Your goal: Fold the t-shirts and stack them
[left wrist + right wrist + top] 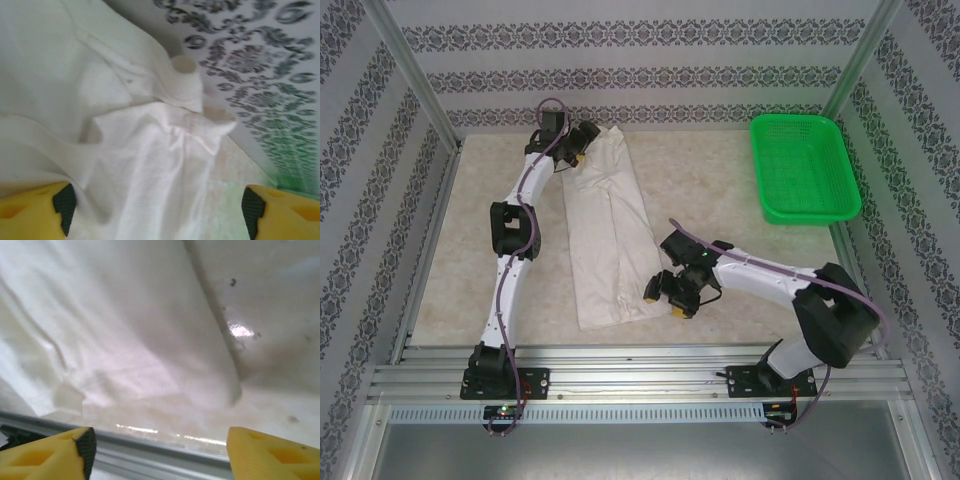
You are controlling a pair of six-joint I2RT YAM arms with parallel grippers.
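**A:** Where is the t-shirt (605, 235)?

**B:** It is folded into one long white strip on the table (470, 250), a little left of centre in the overhead view. It runs from 12 o'clock down to 6 o'clock, and its near end stops just short of the metal rail (640, 365).

**A:** And the left gripper (582, 145)?

**B:** It is at the strip's far end, about 11 o'clock from the middle of the table. Its wrist camera shows the yellow fingers (30, 212) spread wide, one at each lower corner. Bunched cloth and a sleeve lie between and beyond them, and nothing is pinched.

**A:** The right gripper (663, 303)?

**B:** It is at the strip's near right corner, roughly 5 o'clock from the shirt's middle. Its jaws are wide apart too and hold nothing. From its wrist camera, the cloth's folded edge lies ahead of the fingertips (272, 455), toward 12 o'clock, with the rail just by them.

**A:** Anything else?

**B:** A green mesh basket (803, 168) sits at 2 o'clock, well apart from the shirt, by the patterned wall (640, 80).
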